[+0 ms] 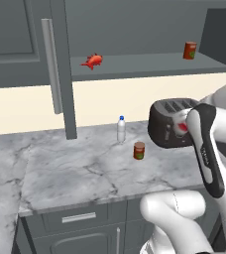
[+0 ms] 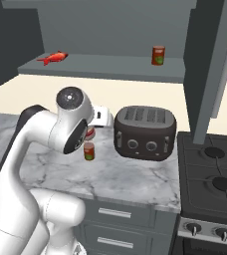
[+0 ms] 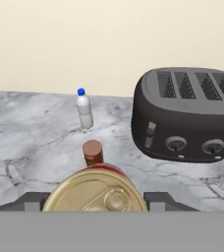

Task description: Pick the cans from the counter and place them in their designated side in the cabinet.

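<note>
The arm is reaching out over the desk [image 1: 75, 168], and its jaws are clamping a can with a gold pull-tab lid and a red rim [image 3: 95, 190], lifted clear of the marble just in front of the toaster [image 2: 145, 132]. From the left base view the held can is showing as a red and pale spot at the hand, right against the toaster's front.

A dark red can with a green label patch [image 1: 139, 150] is standing upright on the desk, towards the middle, between the front edge and the back wall. The clear bottle with a blue cap [image 1: 121, 129] is standing behind it, nearer the back edge, apart from it. The black toaster is sitting at the right end of the desk, beside the stove [image 2: 212, 174].

Up in the cabinet [image 1: 16, 34], an orange-red can [image 1: 190, 50] is standing on the right side of the shelf [image 1: 144, 67], and a red fish-like toy [image 1: 92, 61] is lying on the left side. The door with the long silver handle [image 1: 52, 72] is standing open.
</note>
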Robot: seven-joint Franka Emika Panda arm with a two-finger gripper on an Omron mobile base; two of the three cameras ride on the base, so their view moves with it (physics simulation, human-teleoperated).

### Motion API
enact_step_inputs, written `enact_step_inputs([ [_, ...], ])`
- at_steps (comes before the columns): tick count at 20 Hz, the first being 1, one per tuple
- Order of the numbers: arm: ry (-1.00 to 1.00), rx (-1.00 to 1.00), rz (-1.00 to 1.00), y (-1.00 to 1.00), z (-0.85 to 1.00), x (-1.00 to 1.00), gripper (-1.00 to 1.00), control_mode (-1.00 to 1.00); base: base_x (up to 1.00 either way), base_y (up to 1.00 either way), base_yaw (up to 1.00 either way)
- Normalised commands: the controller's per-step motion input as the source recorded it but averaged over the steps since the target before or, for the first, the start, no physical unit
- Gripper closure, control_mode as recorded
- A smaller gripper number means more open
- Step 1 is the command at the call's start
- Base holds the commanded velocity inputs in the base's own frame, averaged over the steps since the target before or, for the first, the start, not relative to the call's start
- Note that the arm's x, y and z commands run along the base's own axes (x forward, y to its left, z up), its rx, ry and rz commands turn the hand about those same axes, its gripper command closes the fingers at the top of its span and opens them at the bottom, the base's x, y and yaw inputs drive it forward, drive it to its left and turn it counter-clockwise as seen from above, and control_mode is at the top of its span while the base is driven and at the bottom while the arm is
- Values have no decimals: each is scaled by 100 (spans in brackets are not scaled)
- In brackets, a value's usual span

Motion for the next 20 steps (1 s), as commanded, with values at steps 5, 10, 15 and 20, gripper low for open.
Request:
enact_step_inputs([
  [5, -14, 0, 1, 0, 23, -22, 100, -100, 0, 0, 0],
  [10, -14, 0, 0, 0, 24, -21, 100, -100, 0, 0, 0],
  [15, -7, 0, 0, 0, 30, -18, 100, -100, 0, 0, 0],
  [20, -4, 0, 0, 0, 28, -18, 100, -100, 0, 0, 0],
])
